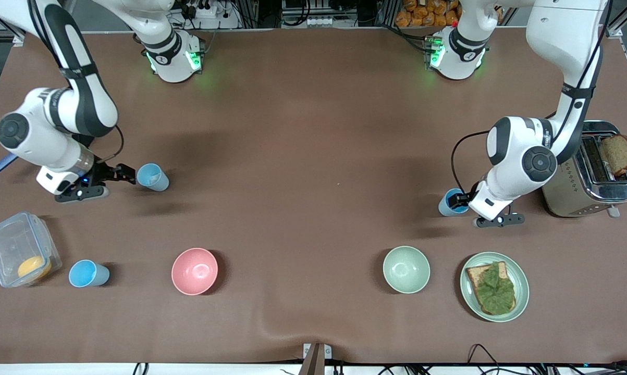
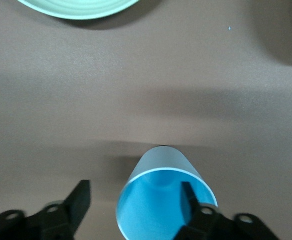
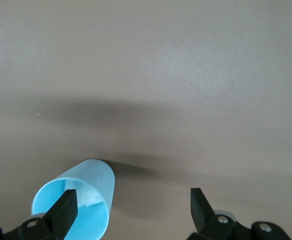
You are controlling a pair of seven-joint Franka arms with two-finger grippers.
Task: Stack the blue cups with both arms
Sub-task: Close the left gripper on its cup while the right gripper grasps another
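Observation:
Three blue cups are in view. One blue cup (image 1: 152, 177) stands toward the right arm's end of the table. My right gripper (image 1: 130, 174) is open at its rim. In the right wrist view one finger (image 3: 66, 209) overlaps this cup's mouth and the other finger (image 3: 198, 204) is well outside it. A second blue cup (image 1: 451, 203) stands toward the left arm's end. My left gripper (image 1: 462, 200) is open astride its wall: one finger (image 2: 188, 197) is inside the cup (image 2: 158, 170), the other (image 2: 78, 200) outside. A third blue cup (image 1: 86, 273) stands alone nearer the camera.
A pink bowl (image 1: 194, 271) and a pale green bowl (image 1: 406, 269) stand near the front. A green plate (image 1: 519, 307) holds bread with lettuce. A toaster (image 1: 592, 172) with a bread slice stands beside the left arm. A clear container (image 1: 19, 250) sits beside the third cup.

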